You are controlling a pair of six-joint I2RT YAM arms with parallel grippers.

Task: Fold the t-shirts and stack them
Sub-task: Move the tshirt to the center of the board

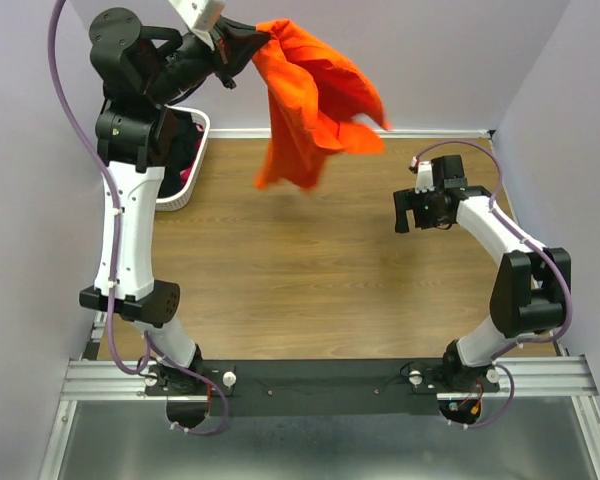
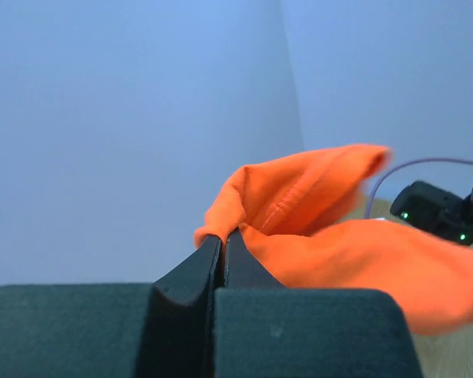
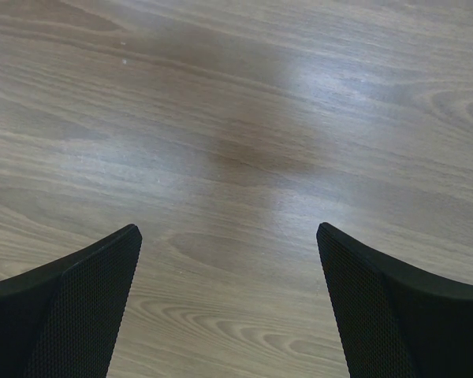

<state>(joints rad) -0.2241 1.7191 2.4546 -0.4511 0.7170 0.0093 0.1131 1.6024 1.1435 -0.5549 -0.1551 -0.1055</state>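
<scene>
basket (image 1: pixel 187 197) sitting far left on surface (image 1: pixel 310 290), black and pink cloth (image 1: pixel 186 150) lying inside | left jaws pinching shut on orange shirt (image 1: pixel 315 95), shirt hanging high above surface | right jaws hovering over surface, gaping wide, gripping nothing

We see a wooden desk (image 1: pixel 310 290) with a light brown grain. At its far left corner a white plastic laundry basket (image 1: pixel 187 190) stands near the pale lilac wall (image 1: pixel 440 60). Along the near edge of the desk runs a silver metal rail (image 1: pixel 540 378), and a black plate (image 1: pixel 320 385) lies on it
</scene>
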